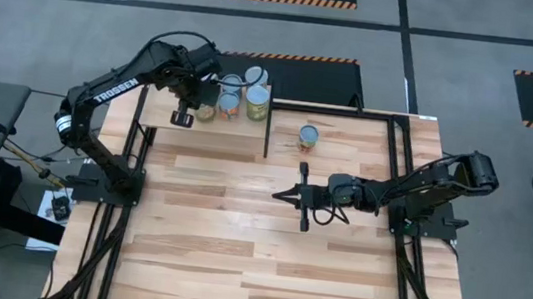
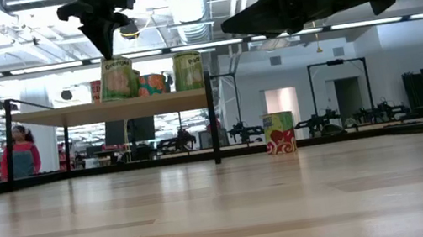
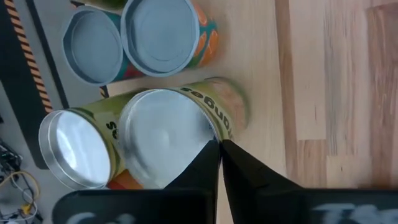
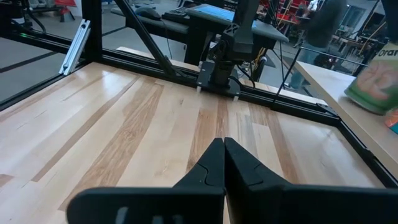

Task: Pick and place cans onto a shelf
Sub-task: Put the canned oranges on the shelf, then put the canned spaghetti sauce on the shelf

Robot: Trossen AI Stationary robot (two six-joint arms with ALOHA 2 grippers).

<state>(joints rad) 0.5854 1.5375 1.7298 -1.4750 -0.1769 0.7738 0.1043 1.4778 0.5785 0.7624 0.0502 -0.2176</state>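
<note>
Cans with shiny silver lids and green, yellow and orange paper labels [image 1: 236,94], clustered upright toward the far right end of the raised pale plywood shelf [image 1: 164,118] at the table's far left. One more small green-and-red labelled can [image 1: 308,137] alone on the planked butcher-block tabletop [image 1: 264,260], just right of the shelf's dark corner post and well apart from both arms. Left gripper [image 3: 219,148] poised directly above the nearest green-yellow labelled can [image 3: 163,138] on the shelf, fingers pinched together to a narrow point, holding nothing, tips over the lid's edge. Right gripper [image 4: 222,147] high over the middle of the tabletop, pointing left, likewise pinched shut and empty, with the lone can beyond it toward the far side. Likely risks: closed left fingertips dragging sideways or dipping could nudge the can beneath and topple it into its tightly packed neighbours, or push one off the shelf's far edge. Reaching for the lone can without first spreading the fingers would knock it over and set it rolling toward the frame.
</note>
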